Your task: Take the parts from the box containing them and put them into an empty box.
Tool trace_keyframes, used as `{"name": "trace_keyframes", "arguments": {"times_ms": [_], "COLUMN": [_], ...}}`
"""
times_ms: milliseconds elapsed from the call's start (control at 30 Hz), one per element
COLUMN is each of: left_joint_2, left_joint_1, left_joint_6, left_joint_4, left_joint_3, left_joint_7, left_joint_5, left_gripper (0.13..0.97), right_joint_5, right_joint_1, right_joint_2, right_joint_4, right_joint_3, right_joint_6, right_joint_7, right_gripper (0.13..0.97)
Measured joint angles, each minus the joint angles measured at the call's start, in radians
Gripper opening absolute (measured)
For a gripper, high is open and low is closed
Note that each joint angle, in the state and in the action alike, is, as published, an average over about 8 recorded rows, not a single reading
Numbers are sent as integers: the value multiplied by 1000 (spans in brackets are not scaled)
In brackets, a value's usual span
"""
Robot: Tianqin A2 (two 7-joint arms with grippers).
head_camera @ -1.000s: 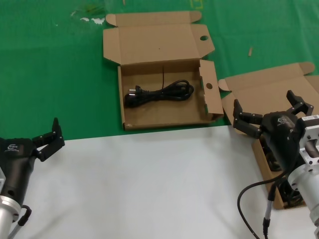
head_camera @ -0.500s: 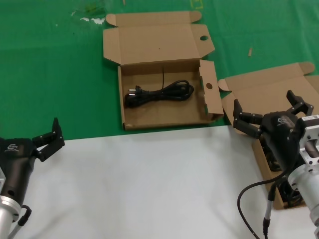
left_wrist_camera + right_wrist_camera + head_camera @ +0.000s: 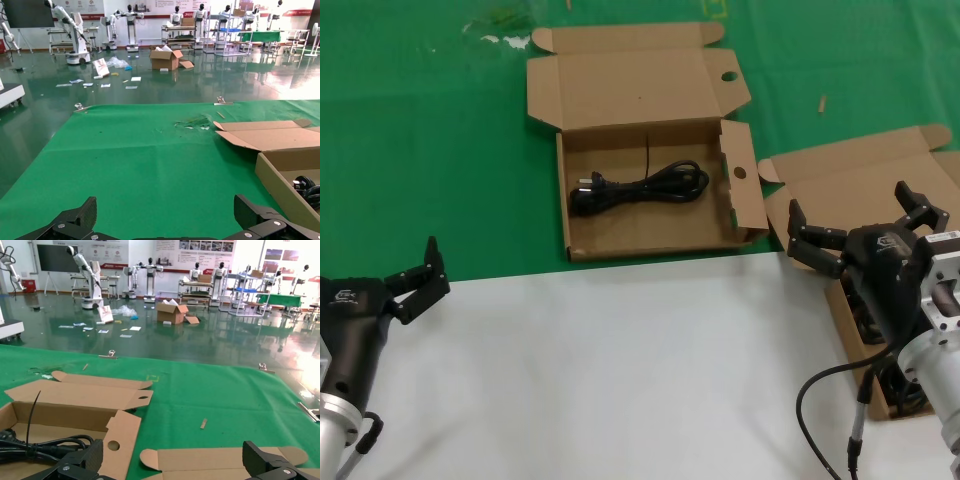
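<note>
The right end effector (image 3: 860, 232) hovers open-fingered over the diagonal box (image 3: 840, 185), whose light, floppy cable bundles (image 3: 868, 322) look best pinched mid-coil; the left end effector (image 3: 417, 280) waits open.

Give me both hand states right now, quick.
Left hand: open, holding nothing, over the table's near left edge.
Right hand: open, holding nothing, above the diagonal box.

We see bare white table (image 3: 620, 370) between both arms; the square box (image 3: 650, 190) has upright walls ringing its cable (image 3: 640, 187).
</note>
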Motion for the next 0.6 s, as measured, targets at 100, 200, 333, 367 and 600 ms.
{"name": "trace_keyframes", "arguments": {"times_ms": [100, 200, 333, 367, 600], "left_joint_2": [0, 0, 0, 0, 0], "left_joint_1": [0, 0, 0, 0, 0], "left_joint_6": [0, 0, 0, 0, 0], "left_joint_4": [0, 0, 0, 0, 0], "left_joint_3": [0, 0, 0, 0, 0], "left_joint_7": [0, 0, 0, 0, 0], "left_joint_5": [0, 0, 0, 0, 0], "left_gripper": [966, 966, 966, 966, 966], "right_joint_5": [0, 0, 0, 0, 0], "right_joint_1": [0, 0, 0, 0, 0], "right_joint_2": [0, 0, 0, 0, 0], "right_joint_4": [0, 0, 0, 0, 0], "right_joint_3": [0, 0, 0, 0, 0], "right_joint_6": [0, 0, 0, 0, 0], "right_joint_7": [0, 0, 0, 0, 0], "right_gripper": [966, 966, 966, 966, 966]}}
